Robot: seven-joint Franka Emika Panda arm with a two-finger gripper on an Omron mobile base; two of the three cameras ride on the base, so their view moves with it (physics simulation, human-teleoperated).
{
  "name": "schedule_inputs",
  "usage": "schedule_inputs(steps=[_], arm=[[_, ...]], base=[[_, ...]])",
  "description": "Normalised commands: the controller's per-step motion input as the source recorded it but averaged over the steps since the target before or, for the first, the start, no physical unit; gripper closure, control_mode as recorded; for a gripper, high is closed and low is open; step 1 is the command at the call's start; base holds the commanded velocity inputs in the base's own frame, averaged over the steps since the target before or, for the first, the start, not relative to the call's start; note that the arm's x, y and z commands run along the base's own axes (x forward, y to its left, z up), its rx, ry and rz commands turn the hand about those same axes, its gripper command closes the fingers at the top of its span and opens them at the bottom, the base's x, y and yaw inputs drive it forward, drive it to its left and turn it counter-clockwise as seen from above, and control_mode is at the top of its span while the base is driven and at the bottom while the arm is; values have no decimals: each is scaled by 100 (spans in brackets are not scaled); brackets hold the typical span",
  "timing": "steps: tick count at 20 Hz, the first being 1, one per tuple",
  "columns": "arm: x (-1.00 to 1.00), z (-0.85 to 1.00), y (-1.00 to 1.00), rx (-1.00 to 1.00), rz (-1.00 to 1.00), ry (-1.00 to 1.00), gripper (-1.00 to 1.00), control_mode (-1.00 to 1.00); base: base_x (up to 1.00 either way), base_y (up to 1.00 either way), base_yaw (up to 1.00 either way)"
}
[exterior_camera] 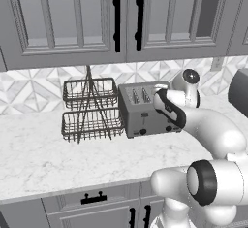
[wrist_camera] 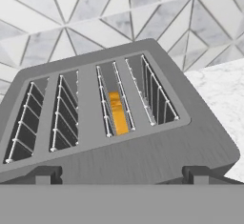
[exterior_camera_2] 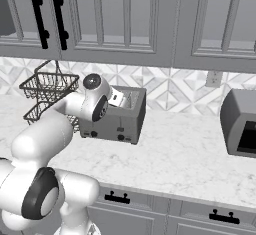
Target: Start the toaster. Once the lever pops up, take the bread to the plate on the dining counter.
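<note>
Standing on edge, the bread [wrist_camera: 117,113] lies lengthwise in the toaster [wrist_camera: 143,156] slot ahead of the wide-open fingers [wrist_camera: 45,174].

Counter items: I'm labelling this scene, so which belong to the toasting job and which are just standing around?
Job: toaster; bread sitting in its third slot; open gripper above the toaster.
Bystanders: wire basket rack; grey appliance; wall cabinets.

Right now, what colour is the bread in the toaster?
Golden-orange; the bread shows best in the hand view, sunk in the toaster.
</note>
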Motion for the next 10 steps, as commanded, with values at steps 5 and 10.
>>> schedule_inputs(steps=[5, 10], arm=[[0, 0, 0, 0, 0, 0, -100, -100], [0, 0, 0, 0, 0, 0, -100, -100]], base=[[0, 0, 0], [0, 0, 0]])
